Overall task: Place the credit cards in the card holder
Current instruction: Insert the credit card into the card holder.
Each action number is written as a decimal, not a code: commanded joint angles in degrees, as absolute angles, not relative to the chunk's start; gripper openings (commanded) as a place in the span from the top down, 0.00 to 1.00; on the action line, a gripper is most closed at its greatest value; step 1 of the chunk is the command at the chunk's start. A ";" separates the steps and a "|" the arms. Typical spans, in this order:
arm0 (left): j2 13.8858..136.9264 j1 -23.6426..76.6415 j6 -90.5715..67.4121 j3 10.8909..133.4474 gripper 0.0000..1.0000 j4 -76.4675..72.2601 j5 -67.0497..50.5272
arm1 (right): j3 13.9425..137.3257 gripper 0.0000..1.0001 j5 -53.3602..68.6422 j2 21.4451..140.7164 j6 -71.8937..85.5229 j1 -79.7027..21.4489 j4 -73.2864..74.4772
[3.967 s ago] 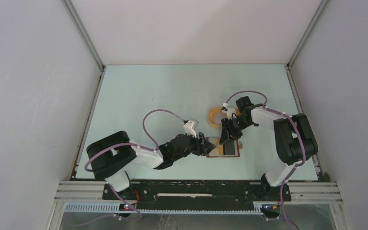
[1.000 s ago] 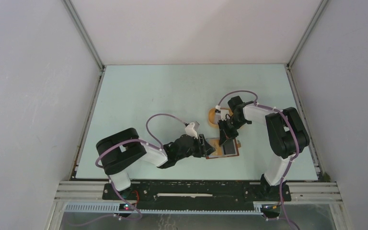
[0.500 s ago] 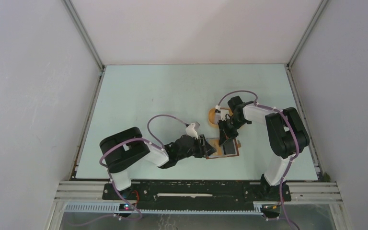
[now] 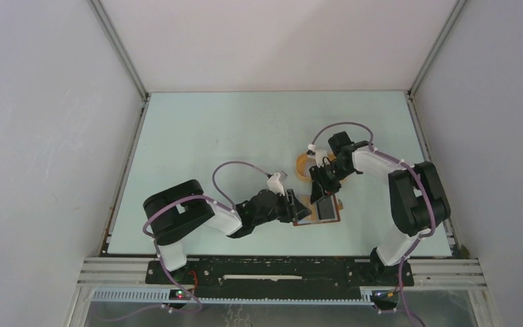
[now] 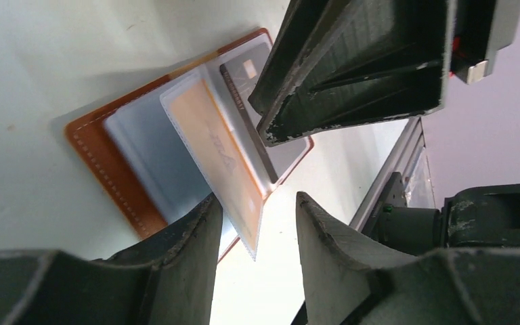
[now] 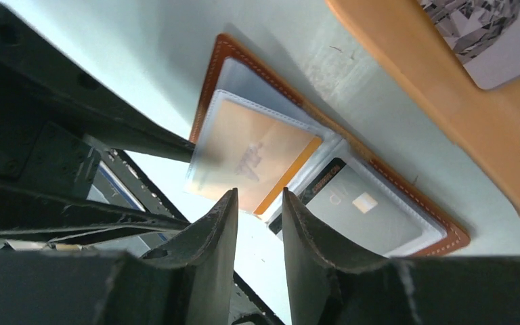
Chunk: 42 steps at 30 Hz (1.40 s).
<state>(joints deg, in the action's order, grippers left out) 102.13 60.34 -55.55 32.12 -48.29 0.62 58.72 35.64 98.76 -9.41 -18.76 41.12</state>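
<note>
Consult the top view first. It shows you the layout: the card holder (image 4: 320,212) lies open on the worktop (image 4: 211,136), near the front edge and right of centre. The orange tray (image 4: 304,163) sits just behind it. The left hand (image 4: 299,206) is at the holder's left edge and the right hand (image 4: 319,196) is above its far edge. You cannot read the contents from this view.

Refer to the wrist views for contents.

- Right wrist view: the card holder (image 6: 210,81) carries clear sleeves. One raised sleeve (image 6: 206,152) holds an orange card (image 6: 257,159). The sleeve next to it holds a grey chip card (image 6: 359,210) with a dark edge stripe. This view also shows you the tray (image 6: 447,115) interior, where a patterned card (image 6: 487,40) lies.
- Left wrist view: the raised sleeve (image 5: 176,101) stands tilted off the card holder (image 5: 101,162). Its lower corner reaches into the gap of the left hand (image 5: 257,200).

Hand states:

- Left hand: fingers about half apart. One finger appears to touch the sleeve edge, but you cannot confirm contact.
- Right hand (image 6: 257,196): fingers parted by a narrow gap, holding nothing.
</note>
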 commanded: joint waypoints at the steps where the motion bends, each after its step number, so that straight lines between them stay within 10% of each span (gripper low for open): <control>1: 102.74 60.03 -55.69 35.72 0.51 -50.36 -1.62 | 60.63 0.61 39.43 93.08 -14.24 -16.61 43.72; 24: 107.85 58.26 -49.83 51.48 0.48 -42.03 -12.70 | 62.74 0.59 43.42 69.65 -16.40 -2.39 39.85; 29: 97.37 54.23 -39.86 46.85 0.48 -37.85 -9.39 | 63.52 0.34 48.26 67.84 -16.85 -2.40 33.24; 35: 84.33 50.48 -22.32 42.93 0.46 -29.37 1.57 | 66.92 0.34 55.77 78.87 -11.34 -3.05 33.43; 39: 83.62 47.53 -18.25 42.14 0.33 -30.25 5.14 | 66.11 0.35 50.96 84.02 -3.61 -4.38 27.99; 42: 88.56 42.71 -23.02 43.71 0.04 -32.21 -0.48 | 65.38 0.36 44.04 87.12 1.94 -5.65 24.74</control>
<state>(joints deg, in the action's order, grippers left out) 83.50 47.75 -24.05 43.77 -32.32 1.10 65.91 50.52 85.03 -7.31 -3.92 31.03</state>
